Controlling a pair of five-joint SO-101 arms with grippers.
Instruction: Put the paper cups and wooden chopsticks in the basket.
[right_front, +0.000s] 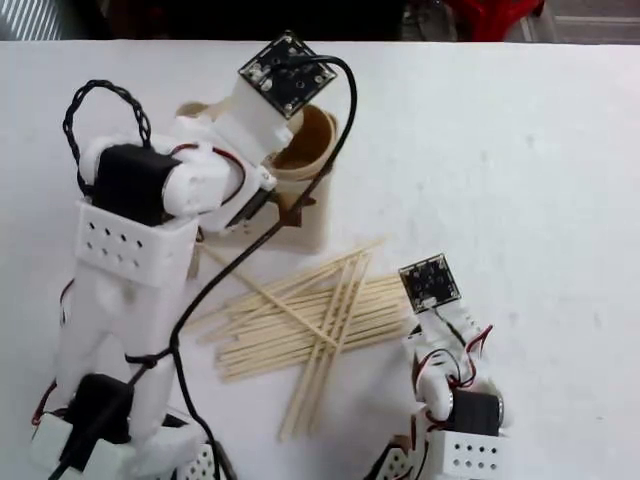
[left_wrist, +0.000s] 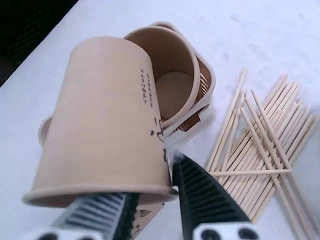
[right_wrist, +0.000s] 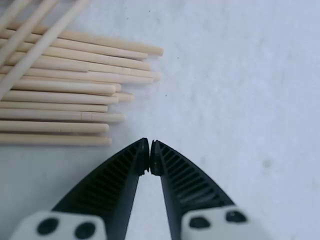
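Note:
My left gripper (left_wrist: 152, 192) is shut on the rim of a tan paper cup (left_wrist: 105, 120), which it holds tilted above the table. Just beyond it, a second paper cup (left_wrist: 172, 82) stands inside the small white basket (left_wrist: 209, 102). In the high view a paper cup (right_front: 312, 140) stands in the basket (right_front: 312, 235), beside the left arm's wrist. Wooden chopsticks (right_front: 310, 315) lie in a loose pile on the table between the arms. My right gripper (right_wrist: 150, 146) is shut with nothing in it, low over the table just off the ends of the chopsticks (right_wrist: 60, 95).
The white table (right_front: 520, 170) stretches bare to the right and back. Another tan piece (right_front: 190, 108) peeks out behind the left arm. A black cable (right_front: 200, 290) runs from the left wrist camera across the table. The right arm (right_front: 450, 400) sits at the front edge.

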